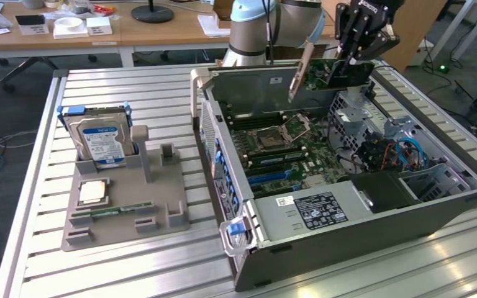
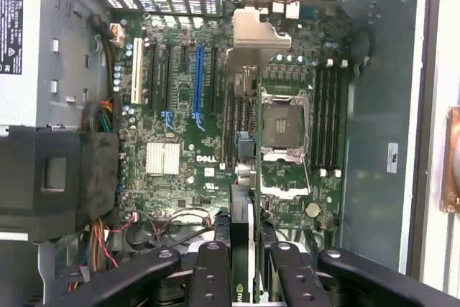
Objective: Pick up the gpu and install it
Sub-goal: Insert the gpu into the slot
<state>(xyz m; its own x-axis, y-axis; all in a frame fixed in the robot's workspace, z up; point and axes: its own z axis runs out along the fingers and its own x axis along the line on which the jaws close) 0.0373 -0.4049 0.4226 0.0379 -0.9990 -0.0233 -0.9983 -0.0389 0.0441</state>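
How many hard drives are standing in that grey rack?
1: the blue-labelled drive. Others may be hidden.

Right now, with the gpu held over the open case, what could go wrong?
1. The gripper grips the gpu by its top edge alone, so it could twist or slip.
2. In the wrist view the card sits nearer the open CPU socket than the blue slot. A straight descent might strike the socket.
3. Its bracket could snag the case wall.

Hand (image 1: 354,57) grips gpu (image 1: 336,76) — above open case (image 1: 363,231).
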